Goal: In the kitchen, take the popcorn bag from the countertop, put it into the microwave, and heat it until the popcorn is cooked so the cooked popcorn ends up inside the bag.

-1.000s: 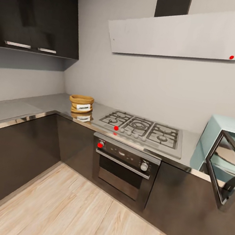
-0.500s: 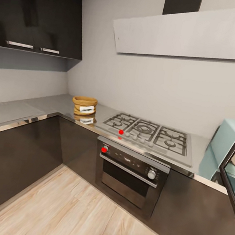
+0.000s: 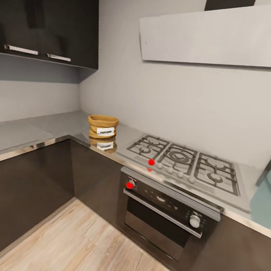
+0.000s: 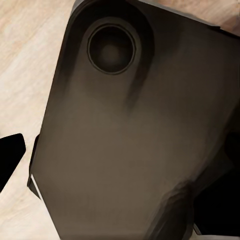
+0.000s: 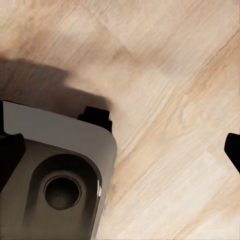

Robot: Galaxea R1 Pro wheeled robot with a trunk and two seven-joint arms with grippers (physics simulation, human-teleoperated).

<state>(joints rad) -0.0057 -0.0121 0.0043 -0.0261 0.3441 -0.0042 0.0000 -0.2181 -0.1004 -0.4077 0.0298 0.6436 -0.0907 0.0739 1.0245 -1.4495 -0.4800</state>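
The head view has swung leftward, sliding the microwave nearly out of frame and centring the popcorn bag on the tabletop corner, suggesting approach; both hands are open and empty.

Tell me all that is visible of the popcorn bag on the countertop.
The popcorn bag is a small squat sack of tan-yellow cloth with a thick rolled rim and an open top. A white label with dark lettering sits on its front. It stands upright on the grey countertop near the inner corner, to the left of the gas hob and apart from it. Its reflection shows in the polished slab below. Nothing else touches it; its contents cannot be seen.
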